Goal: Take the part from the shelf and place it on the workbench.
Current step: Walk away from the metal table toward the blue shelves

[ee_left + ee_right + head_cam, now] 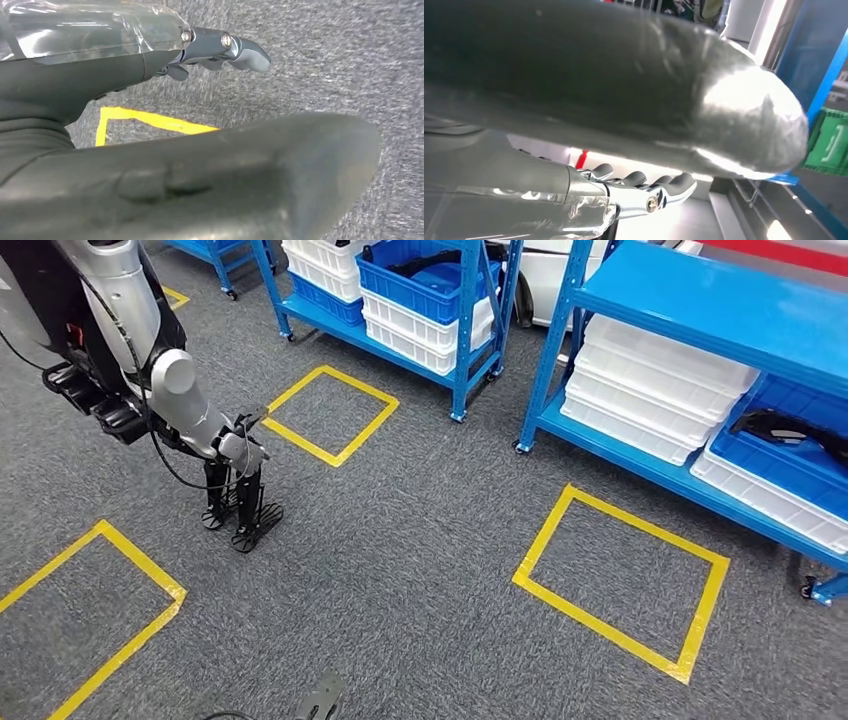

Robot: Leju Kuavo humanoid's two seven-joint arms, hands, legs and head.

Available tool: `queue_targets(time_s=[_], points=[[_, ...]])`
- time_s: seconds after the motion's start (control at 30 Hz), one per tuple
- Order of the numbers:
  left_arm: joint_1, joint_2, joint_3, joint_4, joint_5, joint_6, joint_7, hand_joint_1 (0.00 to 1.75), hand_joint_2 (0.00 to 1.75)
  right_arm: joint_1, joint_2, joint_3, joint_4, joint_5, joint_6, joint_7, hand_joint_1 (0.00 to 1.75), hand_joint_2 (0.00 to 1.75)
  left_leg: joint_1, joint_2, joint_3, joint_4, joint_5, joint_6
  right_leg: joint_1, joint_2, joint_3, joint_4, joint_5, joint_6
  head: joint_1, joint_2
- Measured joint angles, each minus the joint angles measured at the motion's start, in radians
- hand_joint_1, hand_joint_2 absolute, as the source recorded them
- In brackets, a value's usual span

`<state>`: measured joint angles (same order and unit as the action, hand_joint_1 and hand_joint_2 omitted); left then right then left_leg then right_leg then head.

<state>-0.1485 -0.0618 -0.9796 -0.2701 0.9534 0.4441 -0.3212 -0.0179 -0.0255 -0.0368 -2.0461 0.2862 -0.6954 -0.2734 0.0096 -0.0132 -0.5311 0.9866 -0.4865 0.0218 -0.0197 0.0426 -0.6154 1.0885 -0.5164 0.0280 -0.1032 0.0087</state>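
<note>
Your left robot hand hangs low over the grey carpet, fingers spread and pointing down, nothing in them; the left wrist view agrees, with fingers extended over bare carpet near a strip of yellow tape. I judge the arm is simply parked at the robot's side while the body faces the racks.

Your right robot hand shows in its wrist view with fingers stretched out and slightly apart, holding nothing that I can see; a blurred grey thumb covers much of that picture.

A dark part lies in a blue bin on the lower level of the blue shelf, well apart from the left robot hand, forward and to its right. It lies loose in the open-topped bin, likely so it can be lifted straight out. Another blue bin on the farther rack also holds something dark; too small to name.

The part sits on the shelf and both hands are free: this fits a fetch ahead of you, or a return for another part. The grey carpet and the blue shelves are plain in these views.
</note>
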Motion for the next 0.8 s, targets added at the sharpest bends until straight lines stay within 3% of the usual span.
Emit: queue_targets(time_s=[0.07,0.1,0.13,0.17,0.23,0.3,0.4,0.47,0.53,0.6,0.63,0.67,0.7,0.77,0.8], points=[[0.001,0.0,0.0,0.0,0.001,0.001,0.0,0.0,0.0,0.0,0.0,0.0,0.0,-0.007,0.0,-0.001,0.0,0.0,-0.002,0.017,0.0,-0.002,0.001,0.004,-0.002,-0.026,-0.059,0.126,-0.065,0.005,0.005,0.0],[0.002,0.0,0.0,0.0,0.002,0.001,0.0,0.0,0.0,0.0,0.0,0.0,0.001,-0.011,0.0,-0.002,0.0,0.0,-0.003,0.025,-0.001,-0.001,0.001,0.004,-0.003,-0.03,-0.085,0.182,-0.085,0.009,0.005,0.0],[0.004,0.0,0.0,0.0,0.003,0.002,0.0,0.0,0.0,0.001,0.0,0.0,0.001,-0.014,0.0,-0.003,0.0,0.0,-0.003,0.034,-0.001,0.0,0.0,0.004,-0.004,-0.033,-0.097,0.207,-0.086,0.012,0.006,0.0],[0.004,0.0,0.0,0.0,0.003,0.003,0.0,0.0,0.0,0.0,0.0,0.0,0.001,-0.016,0.0,-0.004,0.0,0.0,-0.003,0.041,-0.001,0.001,-0.002,0.003,-0.005,-0.035,-0.09,0.196,-0.069,0.014,0.006,0.0],[0.003,-0.001,0.0,0.0,0.003,0.004,0.0,0.0,0.0,-0.001,0.0,0.0,0.002,-0.017,0.0,-0.007,0.0,0.0,-0.002,0.053,0.001,0.007,-0.008,-0.004,-0.006,-0.053,-0.025,0.07,-0.002,0.015,0.006,0.0],[0.002,-0.001,0.0,0.0,0.003,0.005,0.0,0.0,0.0,-0.004,0.0,0.0,0.002,-0.018,0.0,-0.009,0.0,0.0,-0.006,0.06,-0.001,0.019,-0.016,-0.014,-0.001,-0.072,0.03,-0.041,0.034,0.009,0.007,0.0],[0.001,-0.001,0.0,0.0,0.003,0.006,0.0,0.0,0.0,-0.006,0.0,0.0,0.002,-0.018,0.0,-0.01,0.0,0.0,-0.007,0.069,-0.001,0.026,-0.022,-0.027,0.004,-0.064,0.035,-0.062,0.034,-0.008,0.001,0.0],[-0.001,-0.001,0.0,0.0,0.003,0.006,0.0,0.0,0.0,-0.006,0.0,0.0,0.002,-0.017,0.0,-0.011,0.0,0.0,-0.003,0.057,-0.005,0.048,-0.043,-0.038,0.004,-0.056,0.035,-0.064,0.037,-0.02,-0.001,0.0],[-0.002,-0.001,0.0,0.0,0.003,0.006,0.0,0.0,0.0,-0.007,0.0,0.0,0.002,-0.017,0.0,-0.011,0.0,0.0,0.0,0.035,-0.044,0.144,-0.102,-0.045,0.003,-0.049,0.035,-0.066,0.039,-0.029,-0.005,0.0],[0.0,-0.001,0.0,0.0,0.003,0.006,0.0,0.0,0.0,-0.007,0.0,0.0,0.002,-0.017,0.0,-0.011,0.0,0.0,-0.001,0.026,-0.109,0.283,-0.162,-0.046,0.006,-0.038,0.033,-0.066,0.04,-0.033,-0.007,0.0],[0.001,-0.001,0.0,0.0,0.003,0.006,0.0,0.0,0.0,-0.007,0.0,0.0,0.002,-0.017,0.0,-0.011,0.0,0.0,-0.001,0.024,-0.132,0.327,-0.172,-0.045,0.008,-0.032,0.033,-0.066,0.04,-0.034,-0.007,0.0],[0.002,-0.001,0.0,0.0,0.003,0.006,0.0,0.0,0.0,-0.007,0.0,0.0,0.002,-0.017,0.0,-0.011,0.0,0.0,-0.002,0.023,-0.137,0.333,-0.159,-0.042,0.009,-0.024,0.033,-0.065,0.04,-0.034,-0.007,0.0],[0.003,-0.001,0.0,0.0,0.003,0.006,0.0,0.0,0.0,-0.007,0.0,0.0,0.002,-0.017,0.0,-0.011,0.0,0.0,-0.002,0.02,-0.123,0.298,-0.128,-0.038,0.009,-0.016,0.035,-0.065,0.04,-0.034,-0.007,0.0],[0.003,-0.001,0.0,0.0,0.003,0.007,0.0,0.0,0.0,-0.008,0.0,0.0,0.002,-0.017,0.0,-0.011,0.0,0.0,-0.005,-0.01,-0.062,0.155,-0.047,-0.024,0.008,-0.002,0.036,-0.065,0.04,-0.033,-0.006,0.0],[0.003,-0.001,0.0,0.0,0.003,0.007,-0.001,0.0,0.0,-0.009,0.0,0.0,0.002,-0.017,0.0,-0.011,0.0,0.0,-0.006,-0.03,-0.038,0.092,-0.021,-0.018,0.008,0.006,0.034,-0.063,0.04,-0.031,-0.004,0.0]])
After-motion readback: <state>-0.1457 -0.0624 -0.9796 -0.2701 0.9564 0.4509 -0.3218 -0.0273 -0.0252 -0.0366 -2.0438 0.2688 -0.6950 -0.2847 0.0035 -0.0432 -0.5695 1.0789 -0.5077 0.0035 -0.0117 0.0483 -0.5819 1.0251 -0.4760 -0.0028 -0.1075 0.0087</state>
